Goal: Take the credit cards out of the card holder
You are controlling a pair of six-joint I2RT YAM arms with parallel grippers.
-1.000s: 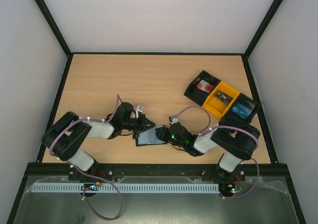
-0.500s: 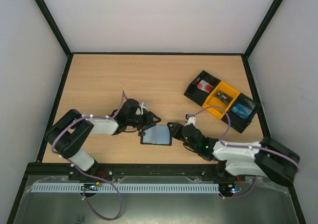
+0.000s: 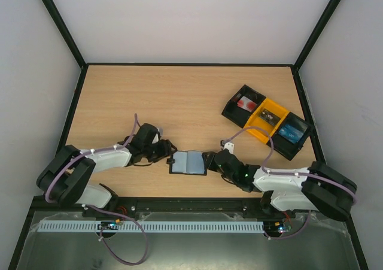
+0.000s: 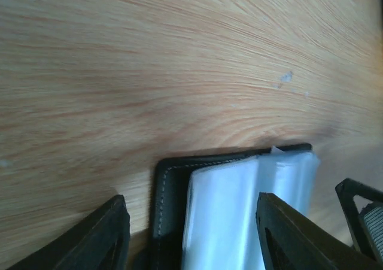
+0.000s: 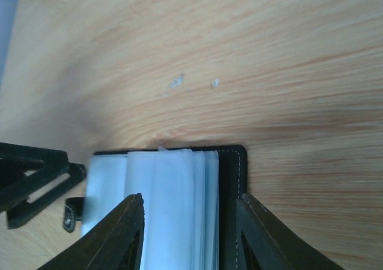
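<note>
The black card holder (image 3: 188,163) lies open and flat on the table between my two grippers. Its pale blue-grey inner panels face up, and the credit cards (image 5: 173,204) show only as a stack of pale sheets inside it; I cannot tell single cards apart. My left gripper (image 3: 168,157) is open over the holder's left end (image 4: 170,210): one finger stands over bare wood, the other over the pale panels. My right gripper (image 3: 210,161) is open over the right end, its fingers either side of the black stitched edge (image 5: 230,204). Neither pinches anything.
A long black-and-yellow tray (image 3: 254,124) stands at the back right, holding a red-and-white object (image 3: 245,103) and a bright blue object (image 3: 291,131). Black frame rails edge the table. Each wrist view shows the other gripper's finger at the holder's far end.
The holder, held open between both grippers a second ago, now lies spread flat on the table. Both grippers have opened. The right arm has swung down low along the table's front.
</note>
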